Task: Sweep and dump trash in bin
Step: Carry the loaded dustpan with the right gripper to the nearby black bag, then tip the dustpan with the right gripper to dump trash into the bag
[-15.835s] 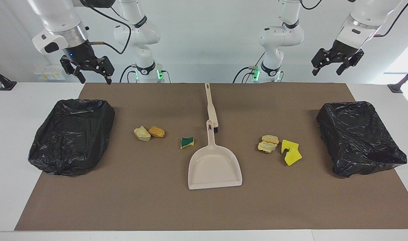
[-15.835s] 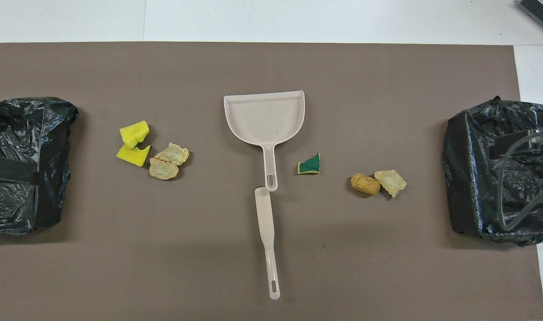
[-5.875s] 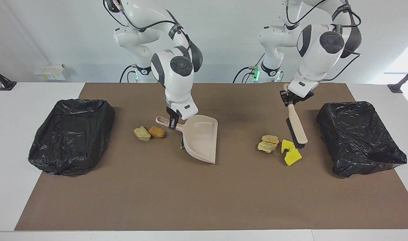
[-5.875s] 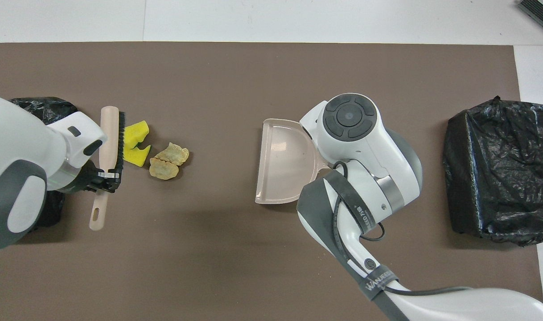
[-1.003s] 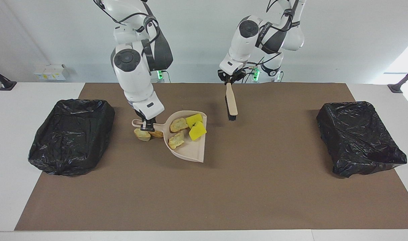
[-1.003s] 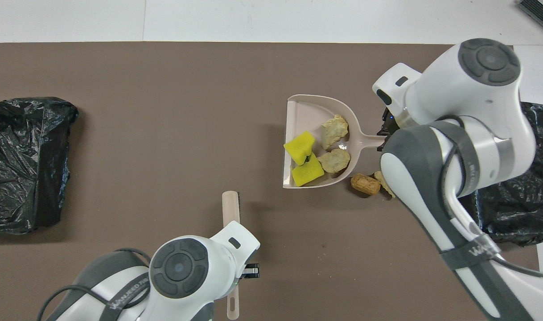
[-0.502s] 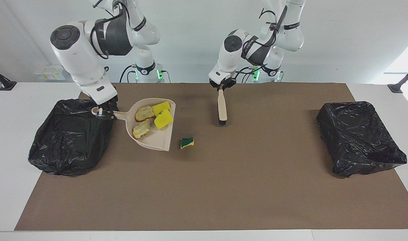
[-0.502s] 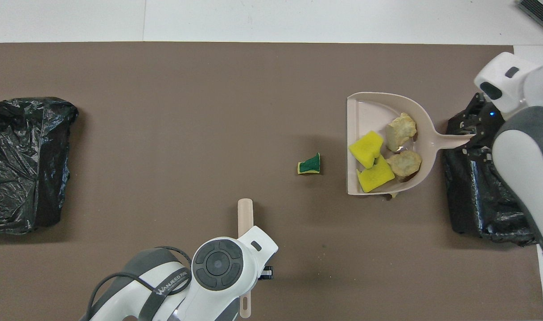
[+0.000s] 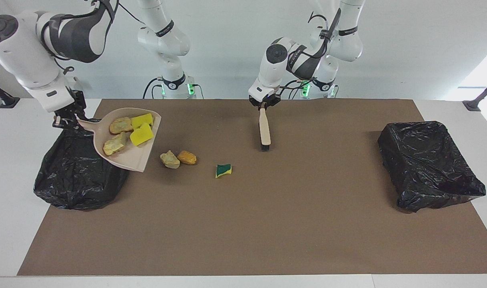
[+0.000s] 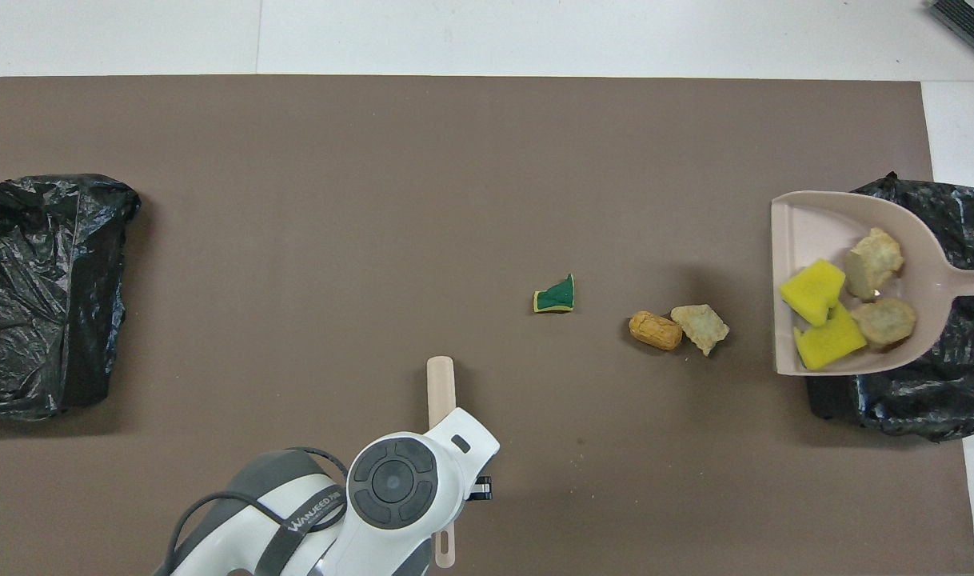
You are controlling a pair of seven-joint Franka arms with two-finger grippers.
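We carry dustpan (image 9: pixel 125 149) outward since half-second ago; it hangs over bin (image 9: pixel 77 176), four scraps (image 9: pixel 127 130) aboard. Right gripper (image 9: pixel 63 119) pinches handle; left gripper (image 9: pixel 263 105) pinches brush (image 9: pixel 264 130). Three scraps (image 9: pixel 178 158) lie at dustpan's nine o'clock. Tipping next, we judge.

One word can be made out: "WANJEED" in white letters on the dark grey strap (image 10: pixel 307 512) around the left arm (image 10: pixel 391 488), at the overhead view's bottom edge

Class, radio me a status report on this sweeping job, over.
Right gripper shut on dustpan, four scraps aboard, over bin. Left gripper shut on brush, waiting. Three scraps unswept on mat.
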